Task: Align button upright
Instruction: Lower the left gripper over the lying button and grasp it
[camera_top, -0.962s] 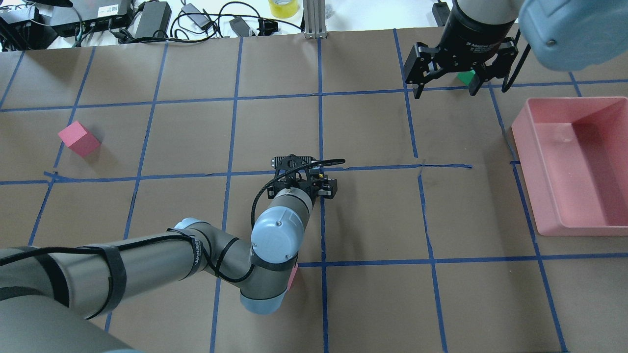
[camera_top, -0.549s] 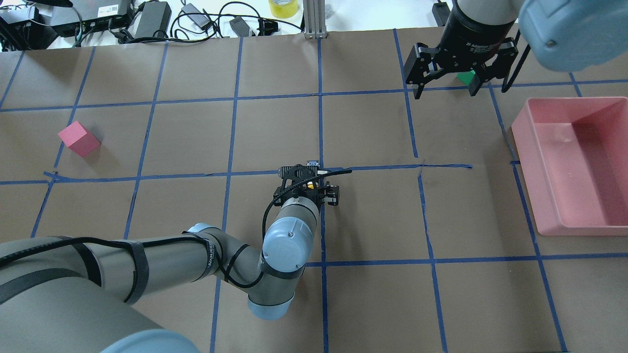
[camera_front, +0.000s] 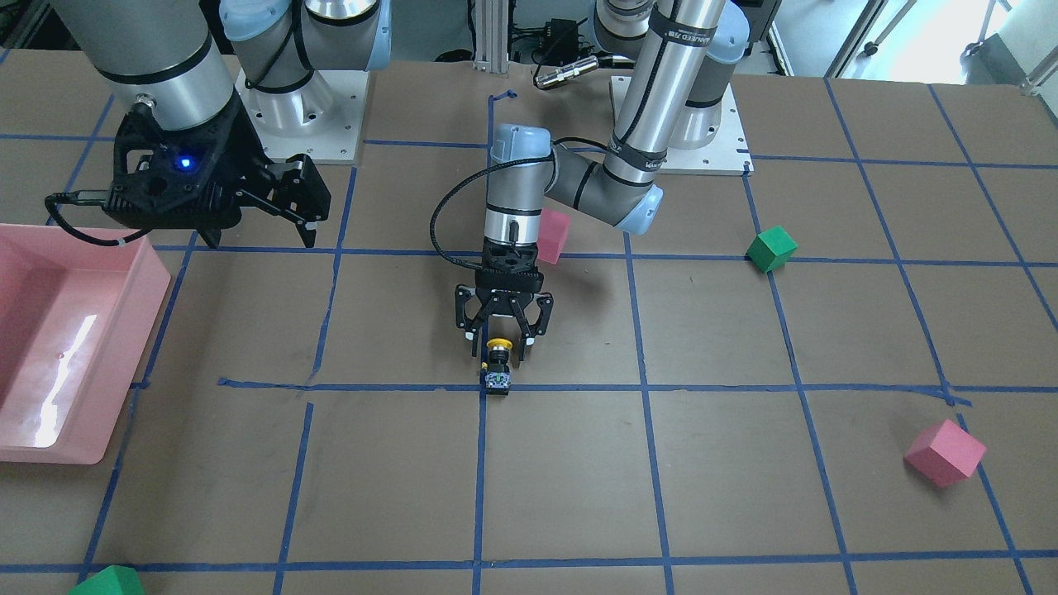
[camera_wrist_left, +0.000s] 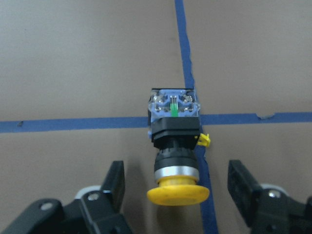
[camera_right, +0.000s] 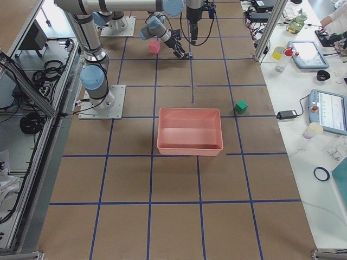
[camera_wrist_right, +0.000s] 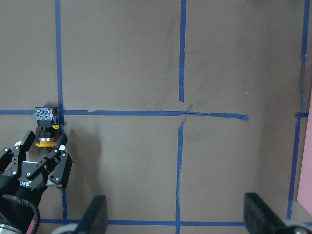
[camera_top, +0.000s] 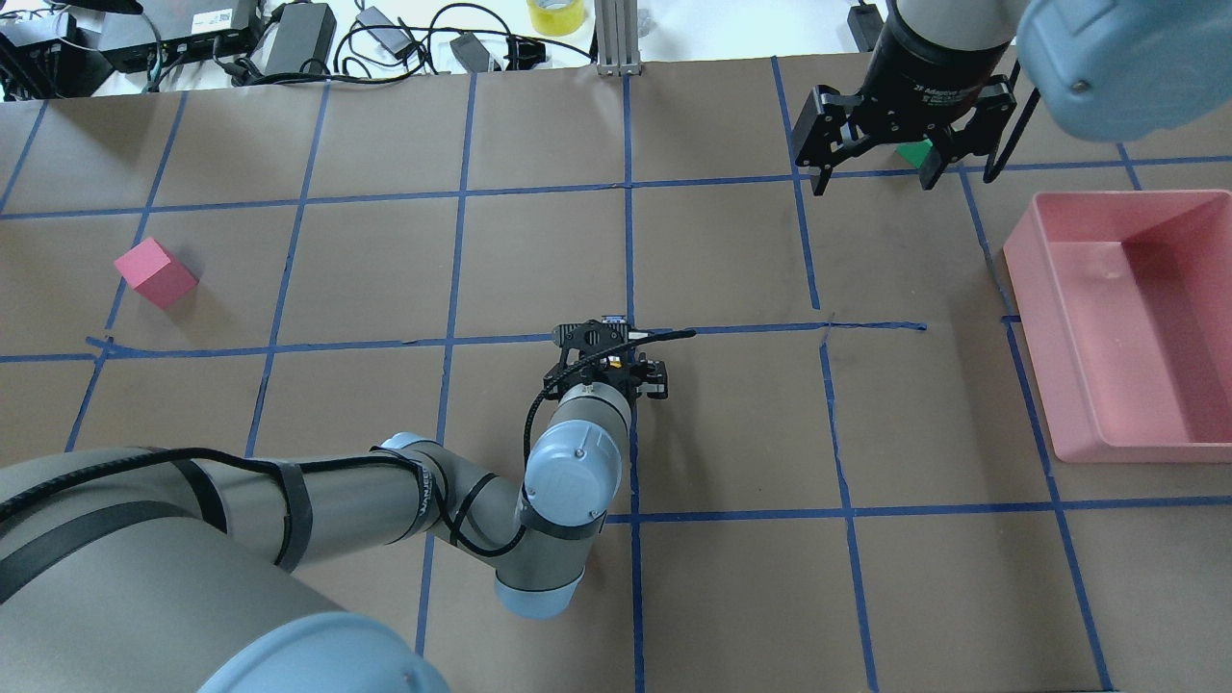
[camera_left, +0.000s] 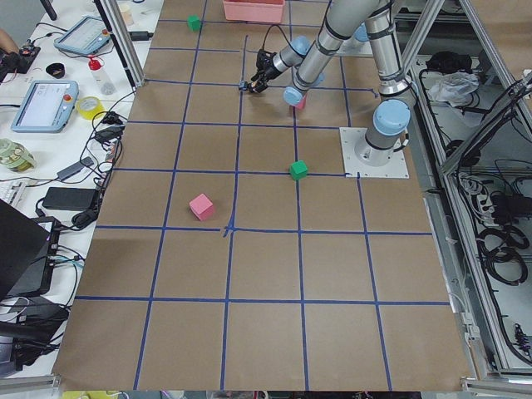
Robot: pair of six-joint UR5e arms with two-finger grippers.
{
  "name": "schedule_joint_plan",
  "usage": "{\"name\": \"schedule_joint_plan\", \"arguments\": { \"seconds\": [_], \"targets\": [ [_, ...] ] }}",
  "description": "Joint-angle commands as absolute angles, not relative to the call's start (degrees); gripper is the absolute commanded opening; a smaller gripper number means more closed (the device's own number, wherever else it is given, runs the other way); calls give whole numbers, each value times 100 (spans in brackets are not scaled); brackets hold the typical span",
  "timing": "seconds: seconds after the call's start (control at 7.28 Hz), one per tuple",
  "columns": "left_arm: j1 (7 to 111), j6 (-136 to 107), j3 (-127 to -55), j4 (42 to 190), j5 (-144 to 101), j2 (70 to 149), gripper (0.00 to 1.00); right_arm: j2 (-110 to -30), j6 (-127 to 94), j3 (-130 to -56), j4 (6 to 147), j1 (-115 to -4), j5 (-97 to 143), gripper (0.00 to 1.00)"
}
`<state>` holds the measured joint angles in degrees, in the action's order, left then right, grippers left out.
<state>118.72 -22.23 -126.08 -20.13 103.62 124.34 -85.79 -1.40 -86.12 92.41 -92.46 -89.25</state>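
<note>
Left gripper [camera_wrist_left: 176,169]: fingers apart, flanking yellow cap, gripping nothing. Button [camera_wrist_left: 174,144] lies on side, base block over blue tape crossing [camera_wrist_left: 207,118], cap pointing off crossing toward gripper. Best: advance, clamp black body squarely, rotate slowly onto base.

Your two arms are grey tubes with pale blue joint caps. The left arm [camera_top: 366,491] carries a black cable [camera_front: 432,227] under black straps. The left gripper [camera_front: 497,339] and right gripper [camera_top: 874,181] are black; the right one's housing shows a blue light [camera_front: 183,162].
</note>
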Motion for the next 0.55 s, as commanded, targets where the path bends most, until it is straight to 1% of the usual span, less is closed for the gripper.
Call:
{"name": "schedule_joint_plan", "arguments": {
  "seconds": [0.0, 0.14, 0.41],
  "targets": [
    [11874, -2102, -12621, -2013, 10362, 12428, 24, -8578, -141, -8613, 9237, -9237, -8930, 100],
    [11874, -2022, -12621, -1995, 10371, 12341, 0, -8578, -132, -8613, 9237, -9237, -8930, 100],
    [11778, -1819, -12516, -1821, 10537, 12043, 0, -8578, -141, -8613, 9246, -9237, -8930, 100]
  ]
}}
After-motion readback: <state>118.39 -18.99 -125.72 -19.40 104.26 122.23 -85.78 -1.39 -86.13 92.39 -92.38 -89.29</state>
